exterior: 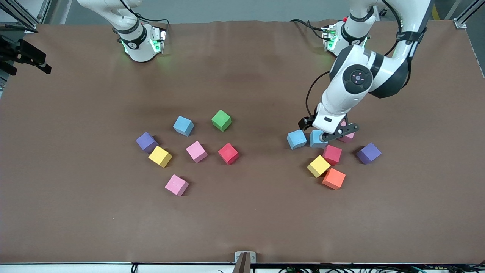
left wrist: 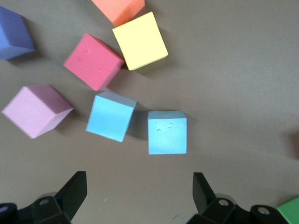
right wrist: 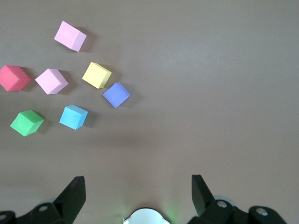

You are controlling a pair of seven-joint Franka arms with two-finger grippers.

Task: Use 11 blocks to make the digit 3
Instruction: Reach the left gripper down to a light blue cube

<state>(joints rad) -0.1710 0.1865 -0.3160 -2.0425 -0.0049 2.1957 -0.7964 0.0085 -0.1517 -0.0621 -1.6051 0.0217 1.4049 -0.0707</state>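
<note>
Fourteen foam blocks lie on the brown desk (exterior: 242,220) in two loose groups, and no digit 3 has been built.

Nearest the front camera, in the group toward the right arm's end, is a pink block (exterior: 176,185). Farther from the camera come a yellow block (exterior: 160,156), a second pink block (exterior: 196,151) and a red block (exterior: 228,153). A purple block (exterior: 146,142) sits just beside the yellow one. Farthest of this group are a light blue block (exterior: 183,125) and a green block (exterior: 221,120).

In the group toward the left arm's end, the orange block (exterior: 334,178) lies nearest the camera, touching a yellow block (exterior: 318,166). A red block (exterior: 332,154) touches that yellow one, and a purple block (exterior: 368,153) sits apart, closer to the left arm's edge of the desk. Farther still, two light blue blocks sit close together, one (exterior: 296,139) in plain view, the other (exterior: 316,138) partly under the arm. A pink block (exterior: 347,135) lies beside them, mostly hidden.

The left hand (left wrist: 140,191) hangs well above this group, fingers spread wide and holding nothing, with the light blue pair just ahead of its fingertips.

The right hand (right wrist: 138,189) waits high over the desk near its base, likewise wide and holding nothing.
</note>
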